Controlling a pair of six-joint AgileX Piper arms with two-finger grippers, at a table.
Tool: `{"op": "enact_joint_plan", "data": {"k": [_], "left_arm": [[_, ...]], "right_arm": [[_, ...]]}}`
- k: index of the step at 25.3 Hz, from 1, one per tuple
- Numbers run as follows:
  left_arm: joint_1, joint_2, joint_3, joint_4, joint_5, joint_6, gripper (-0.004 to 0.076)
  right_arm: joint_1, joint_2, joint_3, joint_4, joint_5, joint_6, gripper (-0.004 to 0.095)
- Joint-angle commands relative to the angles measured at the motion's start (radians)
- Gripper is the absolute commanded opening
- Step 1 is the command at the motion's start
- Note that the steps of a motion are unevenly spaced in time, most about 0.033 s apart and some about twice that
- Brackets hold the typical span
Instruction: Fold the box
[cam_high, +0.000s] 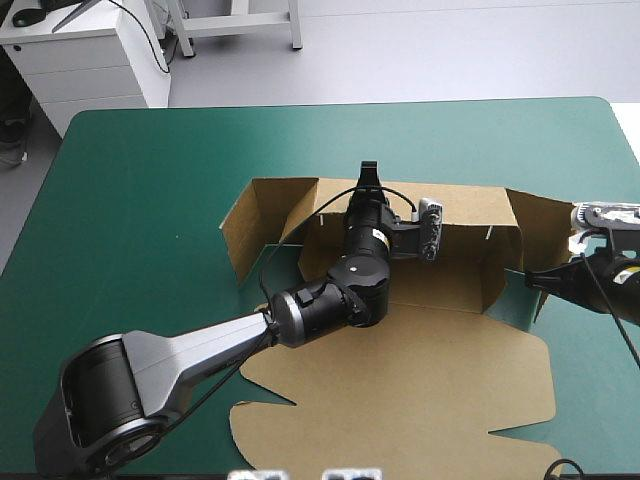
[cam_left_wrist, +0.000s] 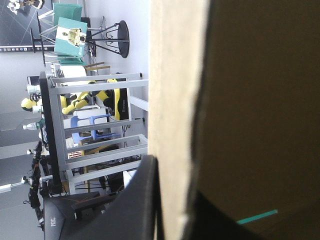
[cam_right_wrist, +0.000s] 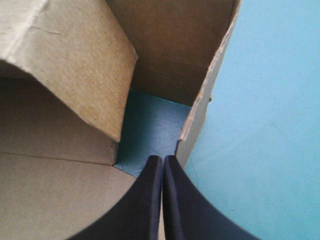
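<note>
Left pincer (cam_high: 369, 176) clamps the raised far wall (cam_high: 470, 210) of the brown cut-board box (cam_high: 400, 390); right pincer (cam_right_wrist: 163, 160), closed and empty, noses its right corner; wall-raising stage, seemingly; next calls for tucking the side flap (cam_right_wrist: 70, 60) inward.

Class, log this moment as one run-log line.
box: far wall raised | left pincer: shut on far wall | right pincer: shut, at right corner

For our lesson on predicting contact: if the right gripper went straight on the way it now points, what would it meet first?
Probably the box's raised wall, just past a bare patch of teal-green cover. The right gripper lies beside a flap edge and might graze that first; depth is unclear.
</note>
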Motion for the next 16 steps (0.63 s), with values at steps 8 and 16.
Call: {"op": "enact_joint_plan", "data": {"k": [8,16], "left_arm": [[-0.01,-0.039,-0.009,-0.058,-0.029,-0.014,-0.0008],[-0.01,-0.039,-0.009,-0.058,-0.024,-0.017,-0.0008]], "right_arm": [[-0.001,-0.106,-0.024,0.003,0.052,0.003,-0.0008],[-0.001,-0.085,-0.077,0.015,-0.039,0.003,-0.0008]]}}
